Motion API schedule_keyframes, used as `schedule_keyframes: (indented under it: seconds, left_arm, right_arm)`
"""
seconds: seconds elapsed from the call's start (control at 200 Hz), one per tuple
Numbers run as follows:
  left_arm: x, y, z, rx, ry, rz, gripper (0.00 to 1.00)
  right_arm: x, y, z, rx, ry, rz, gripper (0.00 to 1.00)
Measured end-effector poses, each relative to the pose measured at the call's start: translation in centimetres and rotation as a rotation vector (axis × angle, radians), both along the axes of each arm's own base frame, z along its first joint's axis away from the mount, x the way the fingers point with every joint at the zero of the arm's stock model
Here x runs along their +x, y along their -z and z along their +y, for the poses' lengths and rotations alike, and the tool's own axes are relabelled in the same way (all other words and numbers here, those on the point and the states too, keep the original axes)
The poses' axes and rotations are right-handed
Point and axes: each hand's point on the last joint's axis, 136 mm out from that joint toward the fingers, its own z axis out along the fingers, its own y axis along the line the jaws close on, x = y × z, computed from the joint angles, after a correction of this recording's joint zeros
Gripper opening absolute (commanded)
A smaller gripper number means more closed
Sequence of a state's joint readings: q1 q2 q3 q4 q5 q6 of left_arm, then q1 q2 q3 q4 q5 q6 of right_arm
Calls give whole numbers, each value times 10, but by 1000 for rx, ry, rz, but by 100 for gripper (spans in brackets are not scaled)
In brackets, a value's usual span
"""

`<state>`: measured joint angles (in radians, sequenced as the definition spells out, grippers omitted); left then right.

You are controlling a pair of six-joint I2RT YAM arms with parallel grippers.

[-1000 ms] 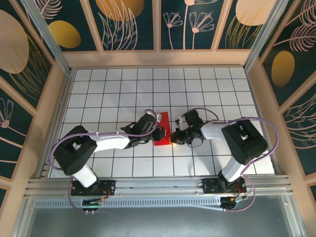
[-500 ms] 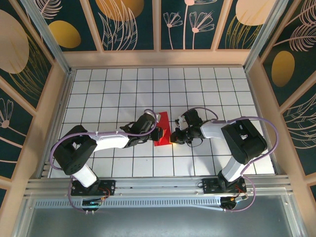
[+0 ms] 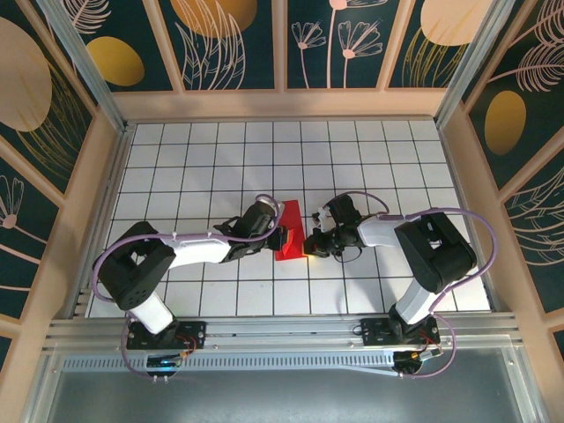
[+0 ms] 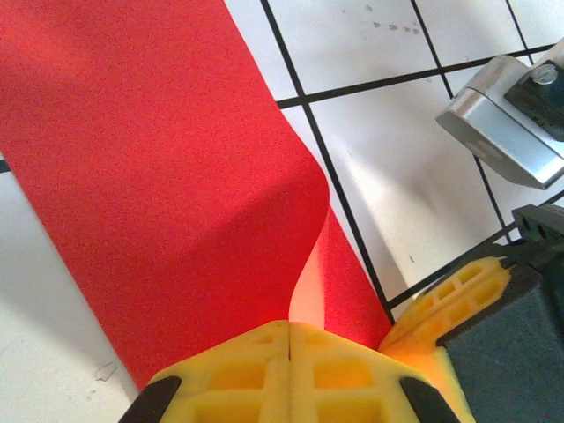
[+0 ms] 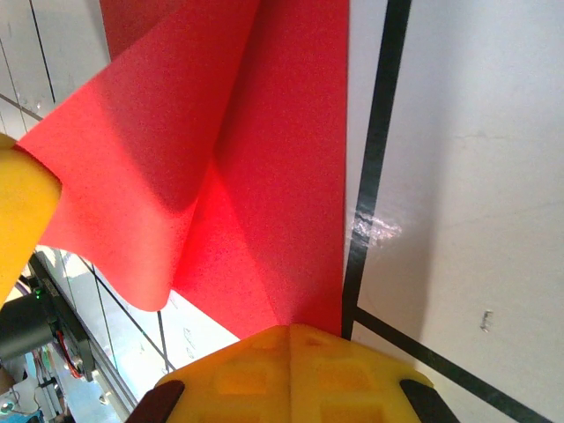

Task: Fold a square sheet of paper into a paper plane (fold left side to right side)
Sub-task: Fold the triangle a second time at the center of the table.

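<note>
1. Under everything, white black-gridded counter
2. Reaching inward from the near edge, white-and-black left arm and right arm
3. Between them near mid-counter, thin bright red sheet of paper, partly folded, one flap curling up
4. Pinched fully shut on the sheet's left side, left jaws, yellow fingertips pressed together
5. Clamped shut on its right side, right jaws

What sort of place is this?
Likely a robot test booth: a white gridded table, flower-painted wall panels boxing it in, and two robot arms on a metal rail pinching red paper.
</note>
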<state>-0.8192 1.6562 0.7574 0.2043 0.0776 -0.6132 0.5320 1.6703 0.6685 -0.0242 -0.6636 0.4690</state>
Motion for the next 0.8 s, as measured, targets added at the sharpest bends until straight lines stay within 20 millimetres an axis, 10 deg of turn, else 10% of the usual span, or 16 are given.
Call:
schedule_keyframes:
  seconds: [0.801]
  left_arm:
    - [13,17,20,108,-30,-7,0]
  right_arm:
    - [0,0,1,0,-2,6,0]
